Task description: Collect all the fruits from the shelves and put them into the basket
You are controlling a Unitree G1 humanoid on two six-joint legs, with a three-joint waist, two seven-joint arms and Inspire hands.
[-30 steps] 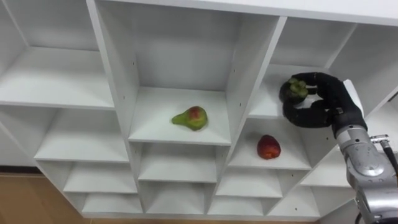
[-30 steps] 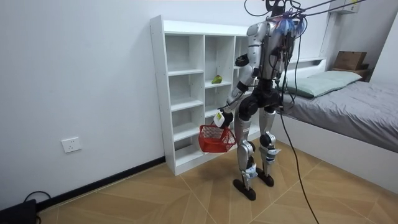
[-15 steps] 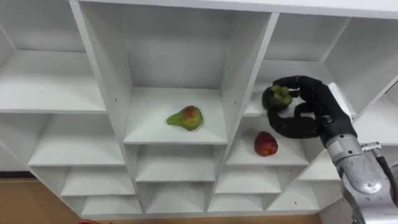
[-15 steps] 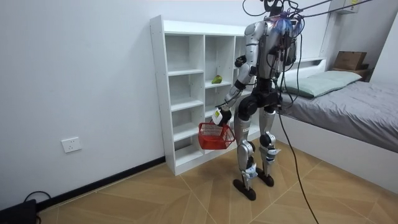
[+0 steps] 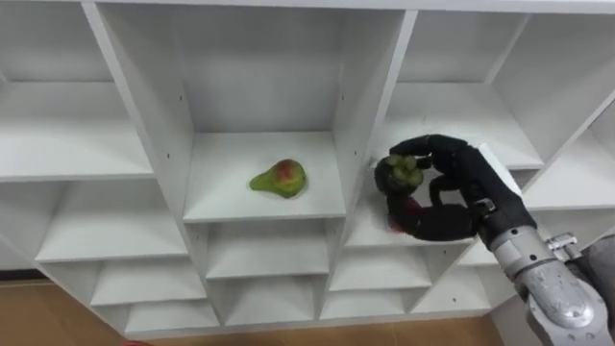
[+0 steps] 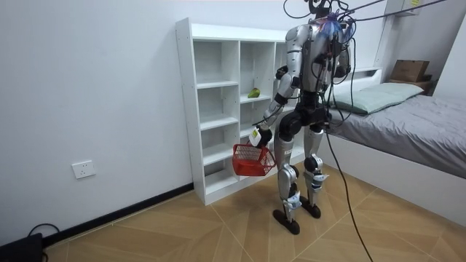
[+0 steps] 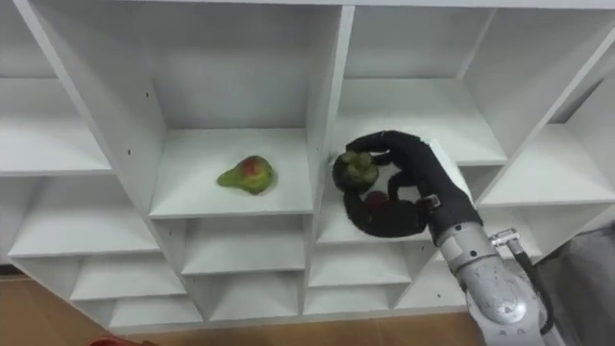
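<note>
Right hand [image 5: 468, 189] curled tight round a dark round fruit [image 5: 395, 174], just before the closet [image 5: 357, 106]; we see a pear [image 5: 279, 178] shelved left, left hand [image 6: 256, 137] gripping the red basket [image 6: 253, 161].

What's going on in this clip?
The robot stands facing a white shelf unit. Its right robot hand is curled round a dark mangosteen, held in front of the shelves. A red basket hangs from its left robot hand, low at its side. A pear lies in the middle compartment, and a red fruit sits on the shelf behind the right robot hand, partly hidden. Neither is collected yet.
</note>
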